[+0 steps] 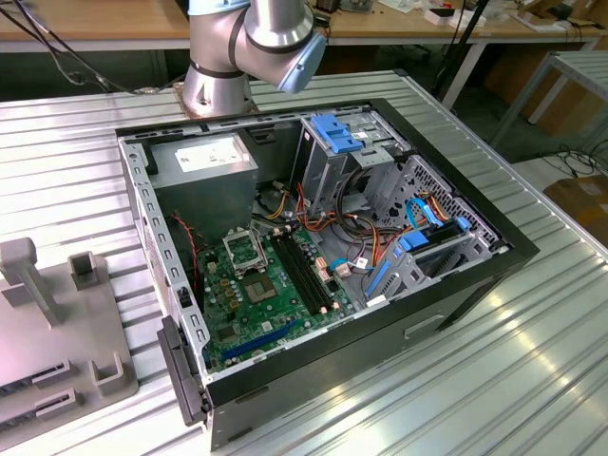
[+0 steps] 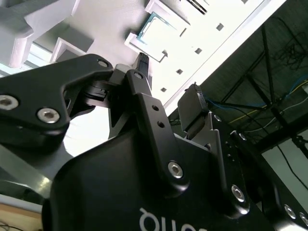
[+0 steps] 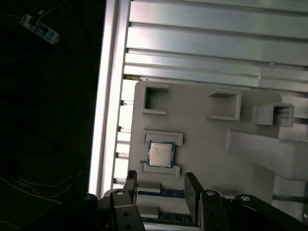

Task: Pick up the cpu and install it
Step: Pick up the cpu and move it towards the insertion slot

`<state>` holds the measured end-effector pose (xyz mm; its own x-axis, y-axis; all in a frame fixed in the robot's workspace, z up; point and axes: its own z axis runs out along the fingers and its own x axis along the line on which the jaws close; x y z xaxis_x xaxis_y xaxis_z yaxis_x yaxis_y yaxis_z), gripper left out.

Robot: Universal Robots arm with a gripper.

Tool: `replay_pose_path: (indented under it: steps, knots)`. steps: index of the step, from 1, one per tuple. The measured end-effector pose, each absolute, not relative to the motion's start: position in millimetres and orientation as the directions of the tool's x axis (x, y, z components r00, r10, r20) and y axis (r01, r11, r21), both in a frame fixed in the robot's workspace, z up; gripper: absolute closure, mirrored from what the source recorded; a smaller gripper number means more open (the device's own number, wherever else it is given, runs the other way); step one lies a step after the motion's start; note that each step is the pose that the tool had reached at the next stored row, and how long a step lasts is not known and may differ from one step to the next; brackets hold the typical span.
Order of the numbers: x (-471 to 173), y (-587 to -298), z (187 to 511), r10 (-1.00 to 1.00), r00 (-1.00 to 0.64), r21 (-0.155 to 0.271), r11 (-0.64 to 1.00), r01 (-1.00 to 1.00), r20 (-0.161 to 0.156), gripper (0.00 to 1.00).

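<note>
My hand (image 3: 161, 179) is open. In both wrist views its two black fingers (image 3: 192, 185) stand apart with nothing between them.

The cpu (image 3: 160, 154) lies flat on the grey fixture plate (image 3: 202, 139), silver top up and thin greenish rim showing. It is seated between two low raised ledges (image 3: 163, 137), one on each side of it. My fingertips are near it but clear of it, and in the first wrist view the chip sits in line with the gap between them. The second wrist view shows the same chip (image 2: 156, 31) beyond my fingertips, in its pale holder.

The plate rests on the ribbed metal desk (image 3: 216, 43), close to the desk's edge. In the exterior view the plate (image 1: 57, 332) is at the exterior view's left. The open computer case (image 1: 475, 275) stands close beside it, in the middle of the desk. Inside the case lies the green motherboard (image 1: 237, 328) with its square metal socket frame (image 1: 242, 249), and the dark empty socket sits just beside that. My arm (image 1: 252, 43) rises at the far side of the case.
</note>
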<state>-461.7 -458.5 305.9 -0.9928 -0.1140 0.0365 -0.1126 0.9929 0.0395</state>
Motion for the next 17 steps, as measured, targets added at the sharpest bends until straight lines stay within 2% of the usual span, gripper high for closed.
replay_pose_path:
  steps: [13,17]
  knots:
    - [-459.8,-458.5,279.1,-0.152,-0.988,0.039,0.988,-0.151,0.036,0.48]
    - [-457.9,-458.8,258.8,-0.084,-0.996,0.039,0.996,-0.083,0.037,0.48]
